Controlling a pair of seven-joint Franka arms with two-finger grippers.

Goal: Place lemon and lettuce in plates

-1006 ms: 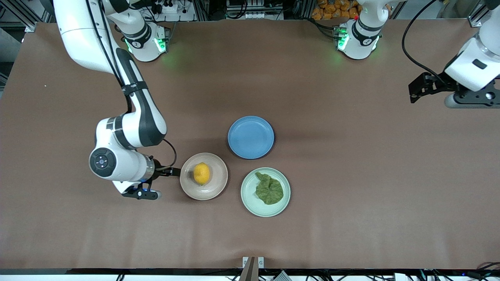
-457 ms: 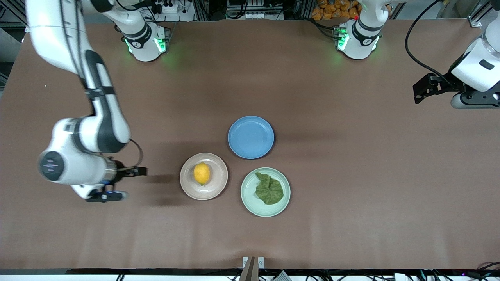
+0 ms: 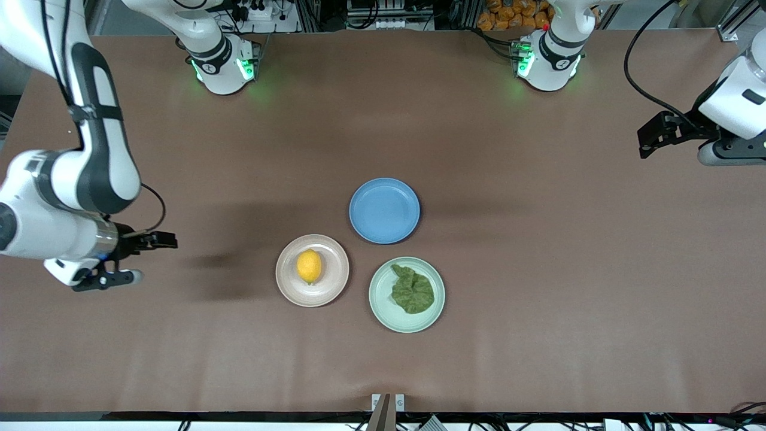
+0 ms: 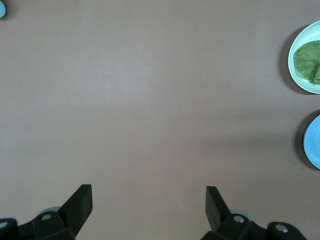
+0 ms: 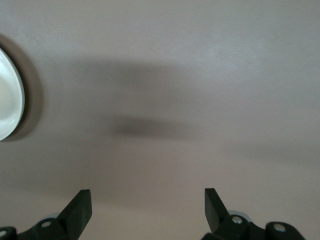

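The yellow lemon lies in the pinkish-beige plate. The dark-green lettuce lies in the pale mint plate, which also shows in the left wrist view with the lettuce in it. My right gripper is open and empty over bare table toward the right arm's end, apart from the beige plate, whose rim shows in the right wrist view. My left gripper is open and empty over bare table at the left arm's end.
An empty blue plate sits farther from the front camera than the two other plates; its edge shows in the left wrist view. Both arm bases stand along the table's back edge.
My right gripper has pulled away from the beige plate toward the right arm's end of the table. My left gripper has drifted slightly outward. The lemon and lettuce have not moved.
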